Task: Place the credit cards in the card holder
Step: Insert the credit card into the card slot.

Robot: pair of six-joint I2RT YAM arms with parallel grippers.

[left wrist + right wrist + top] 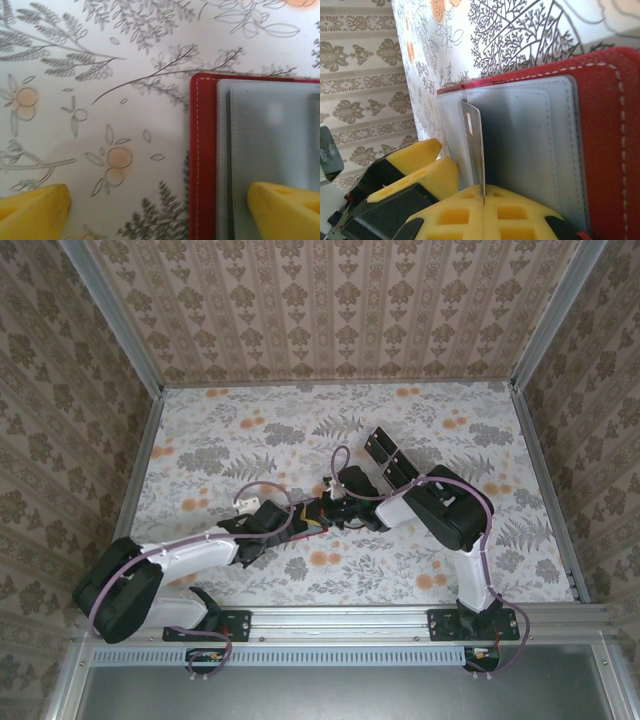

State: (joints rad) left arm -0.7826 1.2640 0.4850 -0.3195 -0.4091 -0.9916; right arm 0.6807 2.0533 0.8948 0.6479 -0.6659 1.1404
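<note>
The red card holder lies open on the flowered table, its greyish inside facing up. My left gripper is open: one yellow finger rests on the grey inside and the other sits over bare table. My right gripper is shut on a thin glossy credit card, seen edge-on. The card stands upright against the grey pocket of the card holder. In the top view both grippers meet at the table's middle, left and right. No more cards can be seen in the black tray.
The black slotted tray stands just behind the right gripper, toward the back of the table. Patterned walls close in the back and both sides. A metal rail runs along the near edge by the arm bases.
</note>
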